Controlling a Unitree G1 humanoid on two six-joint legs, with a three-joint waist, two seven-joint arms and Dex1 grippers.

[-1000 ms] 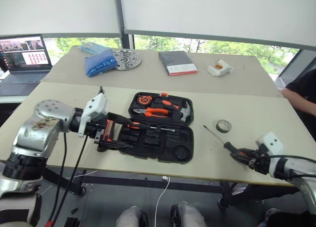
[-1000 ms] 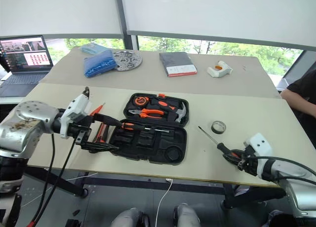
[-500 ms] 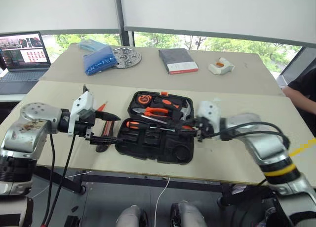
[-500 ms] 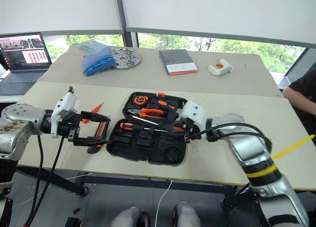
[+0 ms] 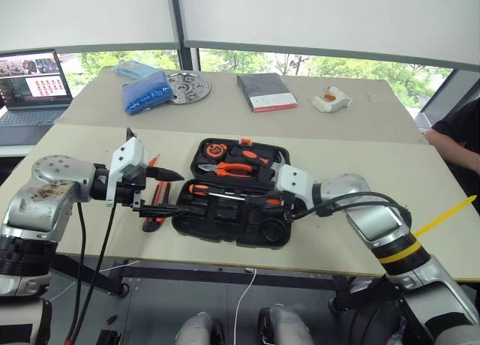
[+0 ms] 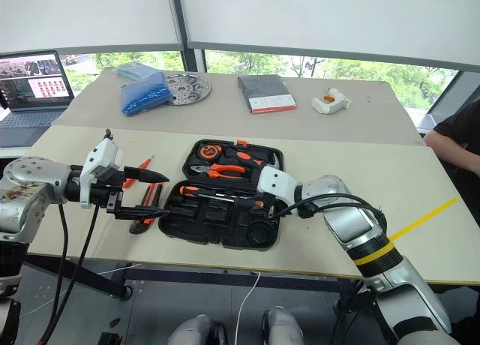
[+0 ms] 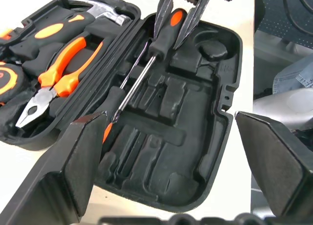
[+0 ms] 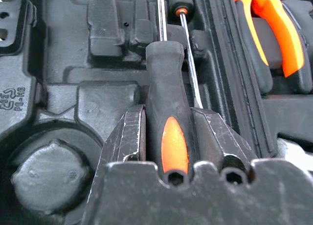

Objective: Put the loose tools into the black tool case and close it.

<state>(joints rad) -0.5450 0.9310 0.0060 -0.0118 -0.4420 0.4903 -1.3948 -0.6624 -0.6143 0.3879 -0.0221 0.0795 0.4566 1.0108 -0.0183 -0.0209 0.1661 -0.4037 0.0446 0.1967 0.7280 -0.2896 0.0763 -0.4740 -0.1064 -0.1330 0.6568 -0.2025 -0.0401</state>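
The black tool case (image 5: 225,226) lies open at the middle of the near table. My right gripper (image 5: 271,202) is shut on an orange-and-black screwdriver's handle (image 8: 166,122), low over the case's front half, shaft pointing along the moulded slots. A second screwdriver (image 7: 111,103) lies in that half beside it. My left gripper (image 5: 171,193) hangs open just left of the case, nothing between its fingers (image 7: 73,171). Under it on the table are an orange-black utility knife (image 5: 155,212) and a slim orange screwdriver (image 5: 153,163).
The case's rear half holds orange-handled pliers (image 5: 238,169), a hammer (image 5: 276,165) and a round tape measure (image 5: 214,150). A laptop stands on a separate white surface at left. On the far table: blue bag (image 5: 148,90), metal disc (image 5: 187,86), grey book (image 5: 261,92), white-orange object (image 5: 331,100). A person (image 5: 459,135) sits at right.
My right arm swung from the table's right edge leftward with the screwdriver and now holds it low over the case's front half. The left gripper has barely moved.
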